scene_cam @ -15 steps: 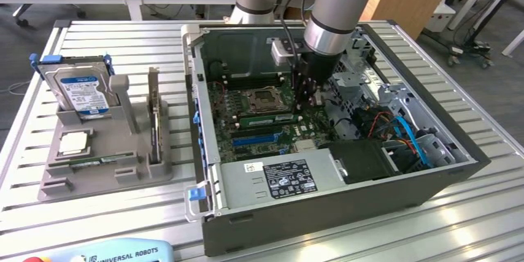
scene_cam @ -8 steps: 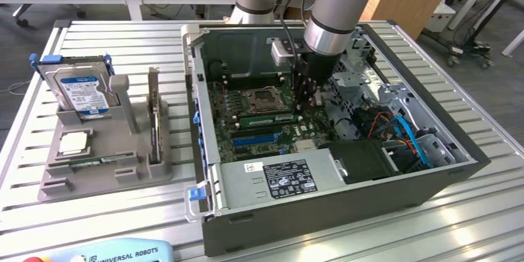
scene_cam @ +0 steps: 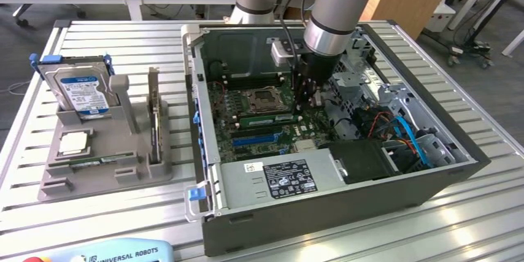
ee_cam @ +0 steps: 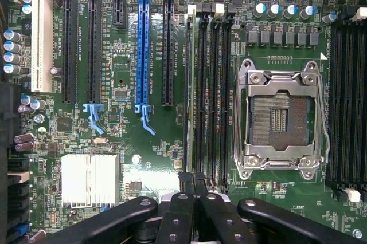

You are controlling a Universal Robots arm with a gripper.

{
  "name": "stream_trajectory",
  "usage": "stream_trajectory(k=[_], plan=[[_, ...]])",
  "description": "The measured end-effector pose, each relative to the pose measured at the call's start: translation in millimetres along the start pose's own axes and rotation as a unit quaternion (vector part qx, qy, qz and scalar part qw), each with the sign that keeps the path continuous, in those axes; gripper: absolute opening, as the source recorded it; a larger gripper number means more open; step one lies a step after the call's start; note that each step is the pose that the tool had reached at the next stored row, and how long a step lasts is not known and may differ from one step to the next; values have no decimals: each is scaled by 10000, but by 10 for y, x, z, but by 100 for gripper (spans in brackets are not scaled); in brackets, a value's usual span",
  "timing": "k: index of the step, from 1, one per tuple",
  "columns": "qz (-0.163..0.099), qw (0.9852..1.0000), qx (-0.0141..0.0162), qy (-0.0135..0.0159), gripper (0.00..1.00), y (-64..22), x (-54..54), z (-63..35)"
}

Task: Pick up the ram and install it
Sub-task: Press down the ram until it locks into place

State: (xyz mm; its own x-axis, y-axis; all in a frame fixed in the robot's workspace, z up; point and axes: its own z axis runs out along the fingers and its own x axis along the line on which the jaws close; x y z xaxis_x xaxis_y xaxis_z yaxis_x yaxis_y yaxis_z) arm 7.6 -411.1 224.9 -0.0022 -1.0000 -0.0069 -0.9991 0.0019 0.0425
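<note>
The ram (ee_cam: 187,92) is a thin green stick. It stands on edge in the memory slot furthest from the empty processor socket (ee_cam: 280,119). In the exterior view the ram (scene_cam: 264,117) lies just below the socket (scene_cam: 264,97) inside the open computer case. My gripper (ee_cam: 194,182) is shut. Its black fingertips (ee_cam: 184,180) sit together right at one end of the ram, and I cannot tell whether they touch it. In the exterior view the gripper (scene_cam: 307,104) reaches down into the case at the exterior view's right end of the stick.
On the table at the exterior view's left stands a grey holder (scene_cam: 123,173). It holds a silver-and-blue hard drive (scene_cam: 80,93), a square silver processor chip (scene_cam: 72,143), a second green stick (scene_cam: 92,162) and a thin board on edge (scene_cam: 153,115). Case walls, cables and a power supply (scene_cam: 283,179) surround the motherboard.
</note>
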Motion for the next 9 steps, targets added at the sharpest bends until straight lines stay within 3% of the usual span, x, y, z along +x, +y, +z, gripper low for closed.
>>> stream_trajectory(k=[9], plan=[[0,10000,0,1,10,-1,0,13]])
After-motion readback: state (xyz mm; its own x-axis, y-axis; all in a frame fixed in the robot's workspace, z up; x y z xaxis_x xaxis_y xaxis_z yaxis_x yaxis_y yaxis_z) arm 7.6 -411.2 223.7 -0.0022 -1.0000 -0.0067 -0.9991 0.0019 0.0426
